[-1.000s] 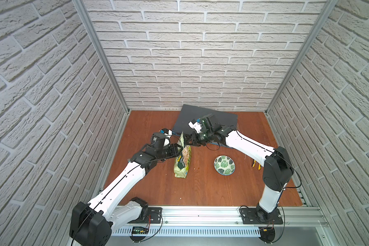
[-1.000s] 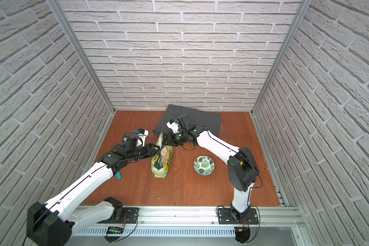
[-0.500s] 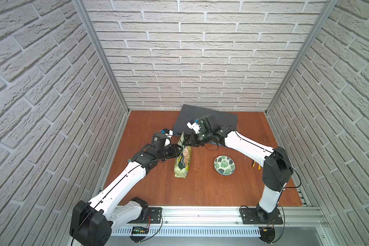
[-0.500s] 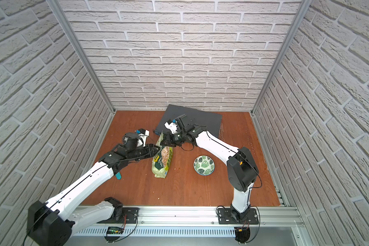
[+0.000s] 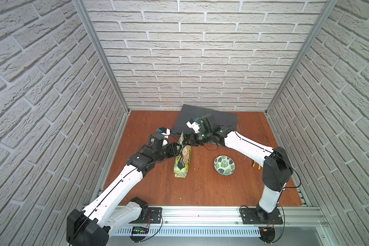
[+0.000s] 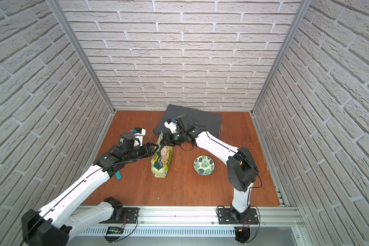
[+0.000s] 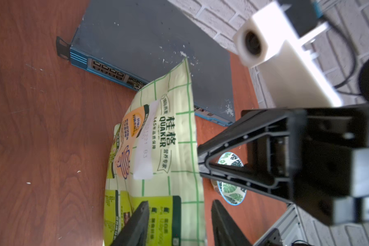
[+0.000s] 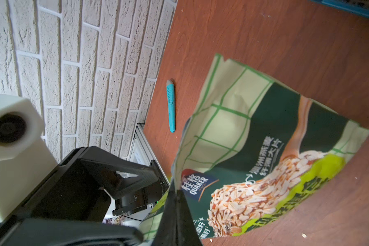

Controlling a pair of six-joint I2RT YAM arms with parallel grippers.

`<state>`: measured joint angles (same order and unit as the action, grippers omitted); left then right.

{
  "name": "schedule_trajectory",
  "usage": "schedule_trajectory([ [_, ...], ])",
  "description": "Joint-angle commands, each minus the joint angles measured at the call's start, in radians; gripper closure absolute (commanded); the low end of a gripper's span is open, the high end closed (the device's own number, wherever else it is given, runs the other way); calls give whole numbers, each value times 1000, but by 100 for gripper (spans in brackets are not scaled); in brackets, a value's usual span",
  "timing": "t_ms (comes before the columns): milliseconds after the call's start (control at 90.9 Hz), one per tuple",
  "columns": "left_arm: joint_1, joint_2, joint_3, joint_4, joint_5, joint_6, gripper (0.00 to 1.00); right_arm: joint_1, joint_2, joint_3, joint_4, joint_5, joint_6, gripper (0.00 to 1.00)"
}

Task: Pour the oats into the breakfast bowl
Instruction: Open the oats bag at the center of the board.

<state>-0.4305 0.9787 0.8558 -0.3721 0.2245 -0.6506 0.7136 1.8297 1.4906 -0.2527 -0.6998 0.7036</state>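
Note:
The light green oats pouch (image 5: 182, 161) (image 6: 162, 159) stands leaning mid-table, its top raised toward the back. The oats are hidden inside it. My right gripper (image 5: 185, 142) (image 8: 174, 188) is shut on the pouch's (image 8: 264, 149) top edge, pinching the film flat. My left gripper (image 5: 178, 148) (image 7: 179, 215) is open at the pouch's (image 7: 168, 149) left side, one finger over its back face and the other past its edge. The breakfast bowl (image 5: 224, 165) (image 6: 204, 165) (image 7: 232, 191), white with green leaves, sits empty to the pouch's right.
A dark grey network switch (image 5: 207, 116) lies at the back behind my right wrist. A teal utility knife (image 6: 118, 175) (image 8: 171, 106) lies under my left forearm. A small yellow-handled tool (image 5: 256, 165) sits right of the bowl. Brick walls enclose three sides.
My left gripper's jaws have spread wider beside the pouch. My right gripper has closed fully on the pouch's top edge. Both arms have hardly shifted.

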Motion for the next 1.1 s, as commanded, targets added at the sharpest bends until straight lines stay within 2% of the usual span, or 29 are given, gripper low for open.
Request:
schedule_trajectory([
  [0,14,-32,35,25,-28,-38,40,12,-23,-49,203,-63,104,97],
  [66,28,-30,39,19,-17,-67,36,14,-27,-76,264,-73,143,97],
  [165,51,1,42,15,4,-94,34,20,-22,-74,257,-68,142,97],
  [308,61,51,42,23,15,-109,39,21,-20,-80,238,-50,136,97],
  [550,69,103,43,90,18,-113,40,26,-12,-68,194,-33,111,97],
  [704,69,119,42,91,25,-107,46,27,-17,-67,182,-26,102,97],
  [913,69,125,32,59,-5,-86,60,27,-25,-66,164,-9,87,97],
  [1089,69,113,37,-23,-51,-43,66,27,-27,-63,157,-3,80,97],
])
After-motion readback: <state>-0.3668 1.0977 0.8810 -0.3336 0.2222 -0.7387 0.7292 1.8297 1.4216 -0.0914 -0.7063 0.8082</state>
